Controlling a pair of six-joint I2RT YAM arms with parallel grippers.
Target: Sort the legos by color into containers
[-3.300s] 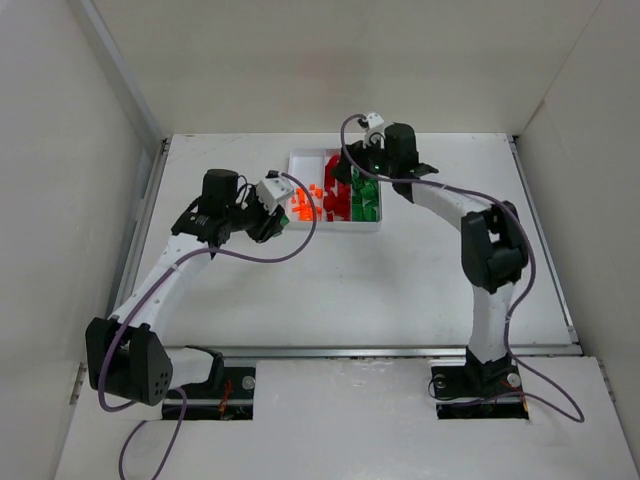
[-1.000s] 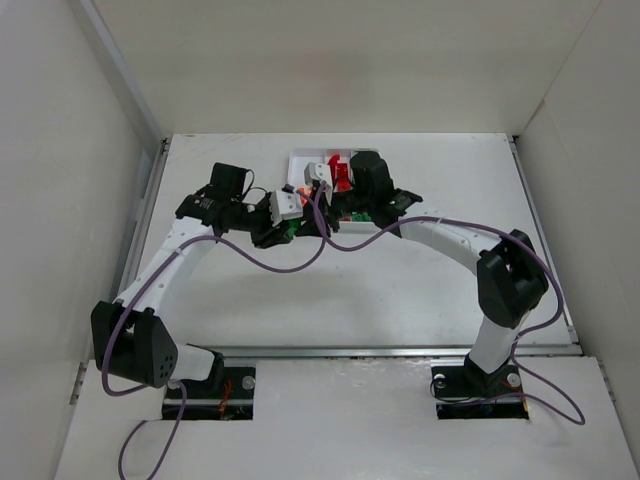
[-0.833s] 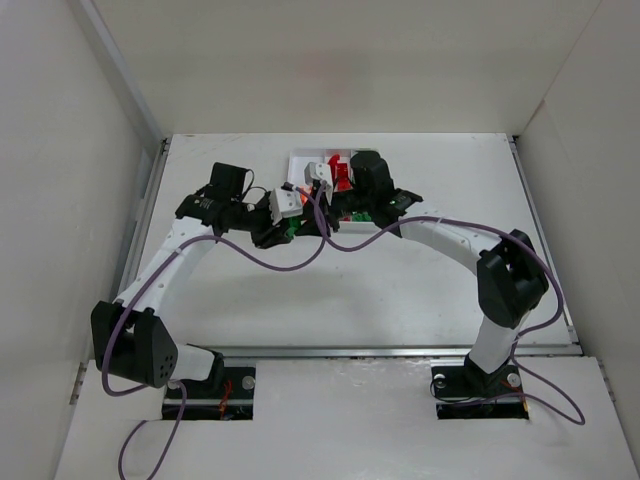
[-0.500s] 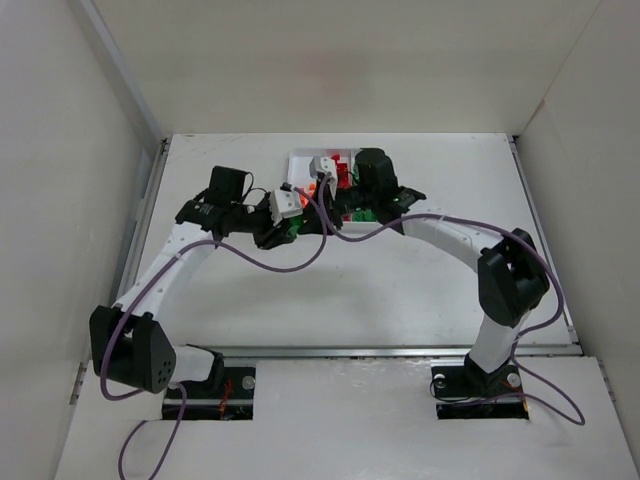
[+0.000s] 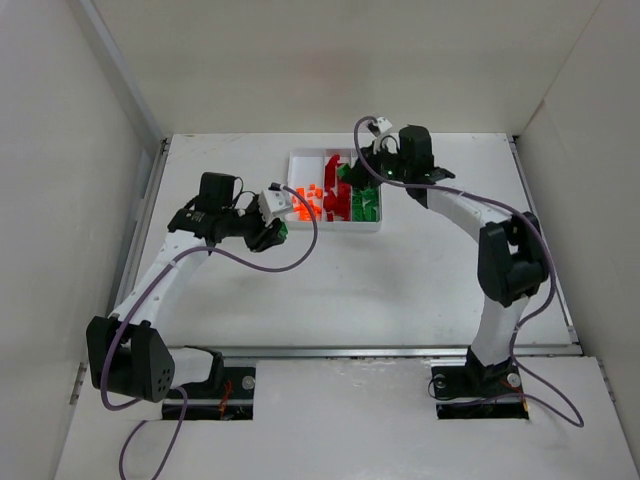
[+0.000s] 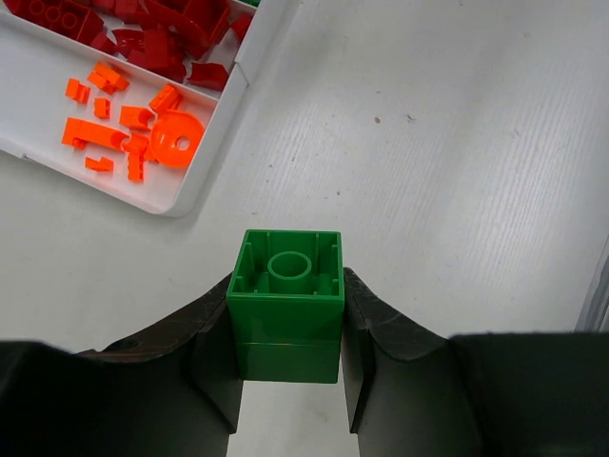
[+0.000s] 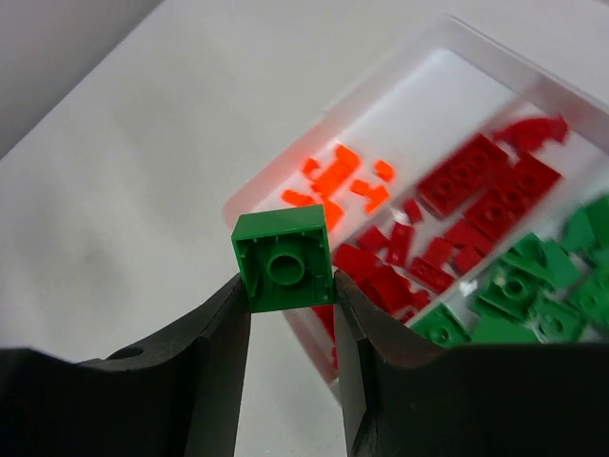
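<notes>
The white tray (image 5: 335, 228) holds three compartments: orange legos (image 5: 305, 198) on the left, red legos (image 5: 332, 200) in the middle, green legos (image 5: 366, 206) on the right. My left gripper (image 5: 276, 234) hangs over bare table off the tray's front-left corner, shut on a green square brick (image 6: 285, 305) with its hollow underside toward the camera. My right gripper (image 5: 346, 173) hovers above the tray's far part, shut on another green square brick (image 7: 284, 259). In the right wrist view the tray (image 7: 249, 205) lies below it with orange legos (image 7: 339, 181), red legos (image 7: 476, 195) and green legos (image 7: 533, 286).
White walls close in the table (image 5: 400, 280) on the left, back and right. A metal rail (image 5: 350, 351) runs along the near edge. Purple cables (image 5: 290, 258) loop from both wrists. In the left wrist view the tray's corner (image 6: 181, 205) sits up and left of the held brick.
Half a second ago both grippers were close together over the tray's front left. They have since parted: the right swung to the tray's far side, the left drew back left, each gripping a green brick.
</notes>
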